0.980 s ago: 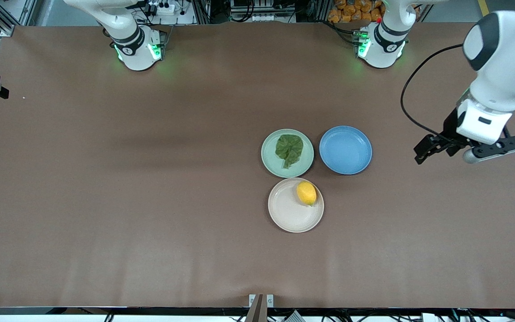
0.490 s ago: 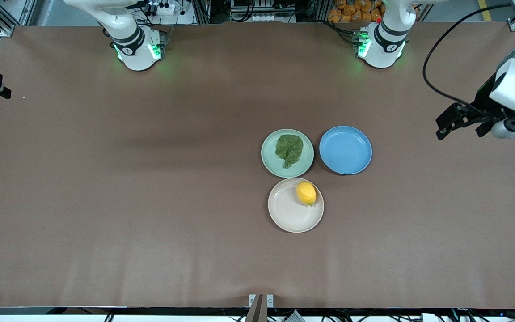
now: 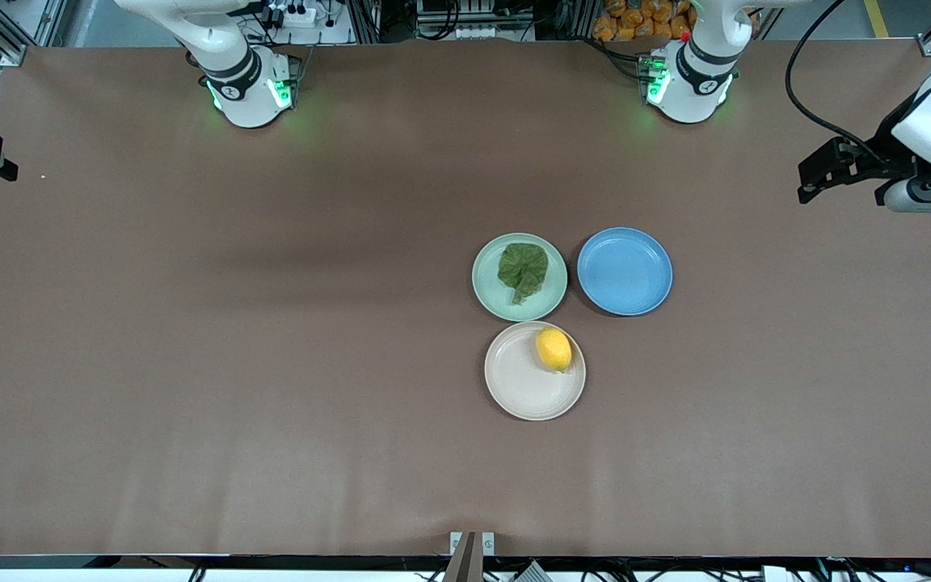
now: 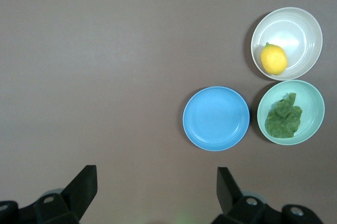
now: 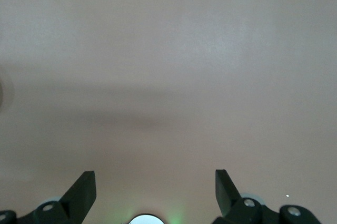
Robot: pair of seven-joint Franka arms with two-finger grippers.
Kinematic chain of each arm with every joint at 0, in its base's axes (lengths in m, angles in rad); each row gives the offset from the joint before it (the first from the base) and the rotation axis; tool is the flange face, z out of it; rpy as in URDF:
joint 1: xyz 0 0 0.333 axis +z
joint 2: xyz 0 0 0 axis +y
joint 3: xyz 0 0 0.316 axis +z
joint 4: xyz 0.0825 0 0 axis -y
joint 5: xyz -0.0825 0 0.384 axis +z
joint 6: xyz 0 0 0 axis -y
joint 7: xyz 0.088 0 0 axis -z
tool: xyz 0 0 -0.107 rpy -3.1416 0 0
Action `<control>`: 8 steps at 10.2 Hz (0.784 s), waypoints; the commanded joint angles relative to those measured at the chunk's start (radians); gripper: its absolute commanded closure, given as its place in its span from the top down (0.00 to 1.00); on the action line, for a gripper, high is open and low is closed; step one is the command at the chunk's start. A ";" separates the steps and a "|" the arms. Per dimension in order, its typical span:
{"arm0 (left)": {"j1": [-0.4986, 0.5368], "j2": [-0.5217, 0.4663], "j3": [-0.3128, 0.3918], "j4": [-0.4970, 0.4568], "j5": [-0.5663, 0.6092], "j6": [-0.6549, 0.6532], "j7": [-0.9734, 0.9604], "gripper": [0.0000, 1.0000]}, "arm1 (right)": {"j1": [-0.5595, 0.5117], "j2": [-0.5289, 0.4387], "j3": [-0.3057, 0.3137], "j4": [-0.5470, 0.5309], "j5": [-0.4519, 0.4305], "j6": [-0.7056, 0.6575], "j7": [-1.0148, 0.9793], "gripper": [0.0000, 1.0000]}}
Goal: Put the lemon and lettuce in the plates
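The lemon (image 3: 553, 349) (image 4: 274, 59) lies in the off-white beige plate (image 3: 518, 388) (image 4: 295, 26), close to its rim. The lettuce (image 3: 524, 271) (image 4: 283, 117) lies flat in the pale mint green plate (image 3: 486, 295) (image 4: 313, 97), which is farther from the front camera than the beige one. My left gripper (image 3: 815, 171) (image 4: 156, 171) hangs open and empty in the air over bare table at the left arm's end, well apart from the plates. My right gripper (image 5: 155, 174) is open and empty over bare table near its own base.
An empty blue plate (image 3: 625, 271) (image 4: 216, 118) sits beside the mint plate, toward the left arm's end. The two robot bases (image 3: 247, 85) (image 3: 688, 81) stand along the table's edge farthest from the front camera. Brown tabletop (image 3: 271, 364) surrounds the plates.
The left arm has swung away from the plates, toward the left arm's end of the table and the bases' edge. Lemon, lettuce and plates have not moved.
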 commanded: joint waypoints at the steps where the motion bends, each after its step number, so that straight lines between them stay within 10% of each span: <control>1: 0.015 0.012 -0.002 0.028 0.000 -0.035 0.031 1.00 | 0.003 -0.029 -0.001 -0.027 -0.001 0.001 -0.004 1.00; 8: 0.019 -0.009 -0.002 0.042 0.009 -0.036 0.031 1.00 | -0.002 -0.032 -0.001 -0.027 -0.001 -0.002 -0.003 1.00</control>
